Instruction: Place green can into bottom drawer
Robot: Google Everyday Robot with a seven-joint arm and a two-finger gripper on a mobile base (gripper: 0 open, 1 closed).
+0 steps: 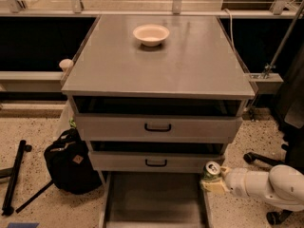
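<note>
End effector (212,182) is at lower right, just beside the bottom drawer's (154,201) right rim, clamped on the green can (210,169). The can's lower part is buried in the pads and I can't read its print. The arm (266,186) runs off the right edge, so I can't see its mount. The bottom drawer's front is cut by the lower edge. The gaps above the two upper drawers (156,127) are black, contents unknown. There's a pale round thing (66,64) at the table's (156,75) left edge that I can't identify. A blue scrap (21,225) at bottom left is clipped. The black wheeled legs (259,159) at right are partly behind the arm.
</note>
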